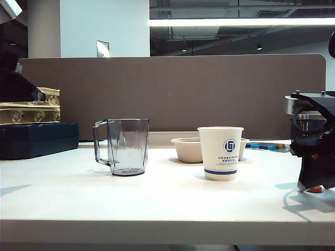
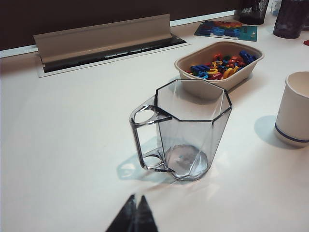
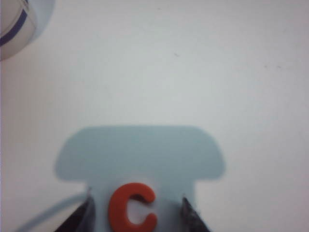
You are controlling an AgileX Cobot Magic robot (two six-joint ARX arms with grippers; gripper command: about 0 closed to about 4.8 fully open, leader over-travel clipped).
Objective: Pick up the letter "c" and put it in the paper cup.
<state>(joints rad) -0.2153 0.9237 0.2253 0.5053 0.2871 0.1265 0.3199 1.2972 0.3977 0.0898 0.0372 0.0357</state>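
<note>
The letter "c" (image 3: 131,207), a small red-orange plastic piece, lies flat on the white table between the two fingertips of my right gripper (image 3: 136,205). The jaws stand open with a gap on each side of the letter. In the exterior view this gripper (image 1: 313,184) is down at the table near the right edge, with the letter (image 1: 315,190) showing red under it. The paper cup (image 1: 220,152), white with a blue logo and band, stands upright mid-table, to the left of that gripper. My left gripper (image 2: 136,199) hangs shut over bare table, short of the clear mug.
A clear grey faceted mug (image 1: 123,146) stands left of the cup. A low beige bowl (image 2: 219,65) behind the cup holds several coloured letters. A dark box (image 1: 36,138) sits at the far left, and a brown partition closes the back.
</note>
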